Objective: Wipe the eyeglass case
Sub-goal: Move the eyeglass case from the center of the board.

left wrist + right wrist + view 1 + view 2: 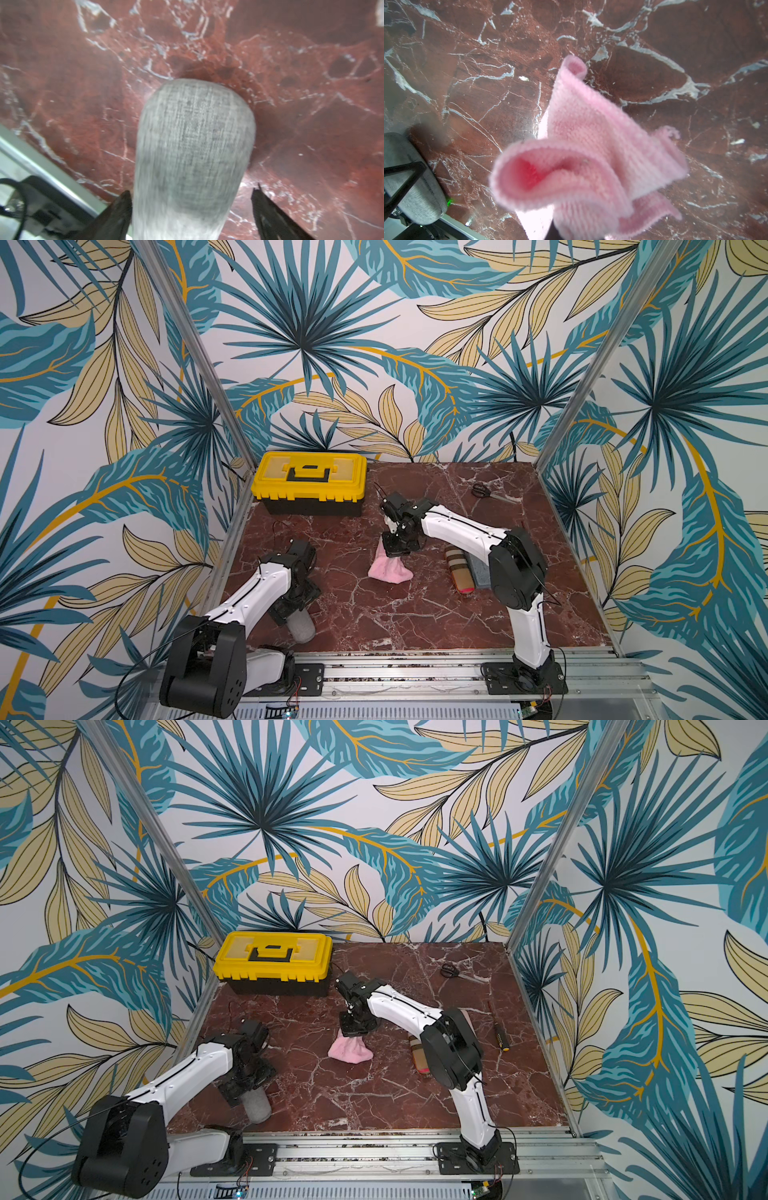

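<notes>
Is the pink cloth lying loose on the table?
No, the right pincer grips the pink cloth by its top, so it hangs bunched below the pincer.

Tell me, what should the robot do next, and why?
Probably close the left claw on the gray eyeglass case: its jaws straddle the case, one not touching yet. The right claw holds the pink cloth, ready to wipe.

In both top views the left gripper (293, 612) covers the far end of the eyeglass case (303, 630), which the left wrist view shows whole. The pink cloth (581, 155) hides the right gripper's (393, 553) jaws, and in a top view the right arm (451, 1048) hides most of a striped roll (417, 1052).
</notes>
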Robot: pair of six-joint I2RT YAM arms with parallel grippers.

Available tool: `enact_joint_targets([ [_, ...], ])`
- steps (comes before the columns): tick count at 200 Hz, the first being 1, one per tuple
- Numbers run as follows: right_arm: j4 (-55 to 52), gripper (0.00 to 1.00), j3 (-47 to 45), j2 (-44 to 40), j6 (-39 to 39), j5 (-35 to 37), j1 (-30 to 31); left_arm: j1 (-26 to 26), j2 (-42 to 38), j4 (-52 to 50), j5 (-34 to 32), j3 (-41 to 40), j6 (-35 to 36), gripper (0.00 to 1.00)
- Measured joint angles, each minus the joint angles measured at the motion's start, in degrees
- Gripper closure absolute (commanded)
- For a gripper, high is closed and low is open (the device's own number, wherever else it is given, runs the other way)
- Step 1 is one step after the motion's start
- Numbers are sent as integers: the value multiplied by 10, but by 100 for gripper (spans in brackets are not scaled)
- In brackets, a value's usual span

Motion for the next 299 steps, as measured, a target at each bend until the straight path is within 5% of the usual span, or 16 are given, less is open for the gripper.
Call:
enact_joint_targets([
  [83, -8, 100, -2, 0, 0, 7, -3, -9, 4, 26, 8, -3, 13, 39],
  [127, -8, 100, -49, -5, -1, 19, -21, -31, 16, 57, 14, 6, 51, 42],
  [197, -45, 100, -174, -129, -12, 86, -42, -163, 255, 140, 56, 244, 243, 29],
  [226, -56, 89, -193, -130, -13, 97, -43, -230, 323, 153, 43, 296, 321, 17],
  [265, -58, 68, -198, -103, -6, 97, -44, -267, 298, 159, 23, 276, 362, 9],
  [299, -60, 67, -198, -99, 0, 92, -44, -267, 183, 196, 17, 184, 358, 7],
])
